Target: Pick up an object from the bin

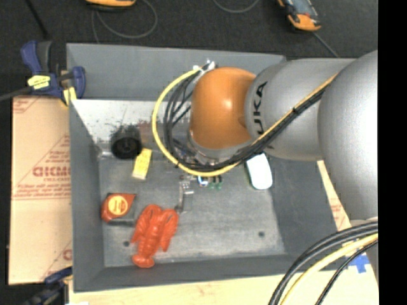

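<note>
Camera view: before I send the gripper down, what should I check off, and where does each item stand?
1. Position: gripper inside the bin, over bare floor: ok.
2. Nearest thing known: red lobster toy, below and left of the gripper: ok.
3. Centring over the lobster: not ok; the gripper stands off the toy's upper right end.
4. Lobster apart from the orange tape measure: cannot tell; they lie close.
5. Clearance between arm and white rounded object: cannot tell; the wrist overhangs it.
</note>
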Motion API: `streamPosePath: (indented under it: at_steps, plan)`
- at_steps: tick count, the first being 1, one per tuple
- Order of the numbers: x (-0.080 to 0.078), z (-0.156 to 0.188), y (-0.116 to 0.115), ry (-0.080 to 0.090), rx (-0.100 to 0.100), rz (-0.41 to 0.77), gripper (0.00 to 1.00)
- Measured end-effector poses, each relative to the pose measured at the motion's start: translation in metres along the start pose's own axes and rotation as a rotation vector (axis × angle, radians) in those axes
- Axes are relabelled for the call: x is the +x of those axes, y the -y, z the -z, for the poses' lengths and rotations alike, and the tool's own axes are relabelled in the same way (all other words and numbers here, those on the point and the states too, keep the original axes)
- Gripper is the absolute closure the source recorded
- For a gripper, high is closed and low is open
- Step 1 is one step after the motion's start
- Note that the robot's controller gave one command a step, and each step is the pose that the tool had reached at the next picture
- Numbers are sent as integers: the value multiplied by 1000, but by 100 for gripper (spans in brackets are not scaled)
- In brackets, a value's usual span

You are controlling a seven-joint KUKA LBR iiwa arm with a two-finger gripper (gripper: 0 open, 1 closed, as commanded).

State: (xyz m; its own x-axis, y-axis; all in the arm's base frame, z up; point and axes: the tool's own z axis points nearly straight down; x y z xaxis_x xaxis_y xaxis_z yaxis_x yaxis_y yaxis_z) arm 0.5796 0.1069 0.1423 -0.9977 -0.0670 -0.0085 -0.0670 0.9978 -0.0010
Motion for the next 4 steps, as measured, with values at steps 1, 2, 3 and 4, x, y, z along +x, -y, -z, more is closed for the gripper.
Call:
streamPosePath:
  at_steps: [1,2,3,4]
  plan:
    - [31,-45,-26,-4,-3,21,0]
    - [41,-65,-31,-12,-2,-128,0]
    - [33,-70,-41,-4,-3,84,100]
    - [33,-70,-41,-4,-3,83,100]
